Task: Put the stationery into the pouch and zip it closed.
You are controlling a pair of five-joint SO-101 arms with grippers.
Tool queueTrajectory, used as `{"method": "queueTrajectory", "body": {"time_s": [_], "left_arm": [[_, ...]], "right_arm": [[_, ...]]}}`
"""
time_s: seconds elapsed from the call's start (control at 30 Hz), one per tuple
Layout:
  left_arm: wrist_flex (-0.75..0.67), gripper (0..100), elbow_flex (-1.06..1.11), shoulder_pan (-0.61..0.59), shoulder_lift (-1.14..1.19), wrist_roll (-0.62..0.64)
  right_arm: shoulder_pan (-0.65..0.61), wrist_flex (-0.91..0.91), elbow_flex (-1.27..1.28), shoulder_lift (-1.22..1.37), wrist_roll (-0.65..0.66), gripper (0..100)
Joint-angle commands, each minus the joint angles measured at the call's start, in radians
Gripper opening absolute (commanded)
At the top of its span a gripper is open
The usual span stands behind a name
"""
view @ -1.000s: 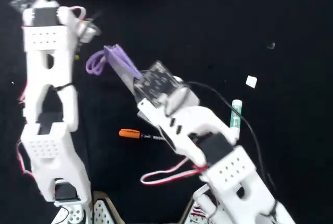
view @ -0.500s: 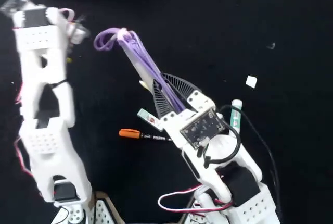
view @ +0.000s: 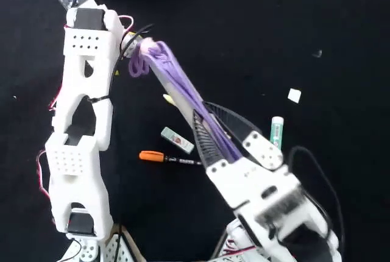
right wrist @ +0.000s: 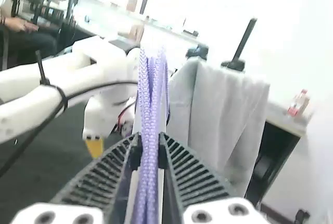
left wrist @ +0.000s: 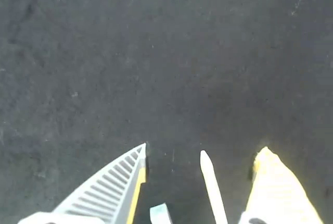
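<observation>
While right tool [right wrist: 149,136] clamps it, purple pouch [view: 183,92] looks long, thin, flat w/ looped end; left tool [left wrist: 205,147] apart.

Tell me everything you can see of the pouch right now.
The pouch is purple, long and narrow, of woven-looking fabric, with a bunched loop at its far end. The right gripper is shut on its near end, edge-on between the jaws, so it sticks out slanting, seemingly off the table. The loop end is close by the left arm; contact there cannot be told. The zip's state is not visible.
</observation>
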Motion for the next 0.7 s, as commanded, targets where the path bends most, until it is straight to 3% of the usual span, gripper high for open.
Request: {"method": "queueTrajectory", "body": {"time_s": [0.0, 0.13, 0.47, 0.67], "left_arm": [[0.006, 33, -0.044, -0.042, 0.014, 0.032], [-0.011, 33, -0.045, -0.067, 0.080, 0.037], [-0.003, 33, -0.139, 0.203, 0.110, 0.035], [0.009, 33, -0.174, 0.219, 0.087, 0.034]], "right_arm": [[0.034, 0.008, -0.045, -0.062, 0.000, 1.1], [0.034, 0.005, -0.001, -0.145, -0.003, 1.1], [-0.025, 0.005, 0.061, -0.166, -0.003, 1.1], [-0.021, -0.002, 0.134, -0.166, 0.000, 1.1]]}}
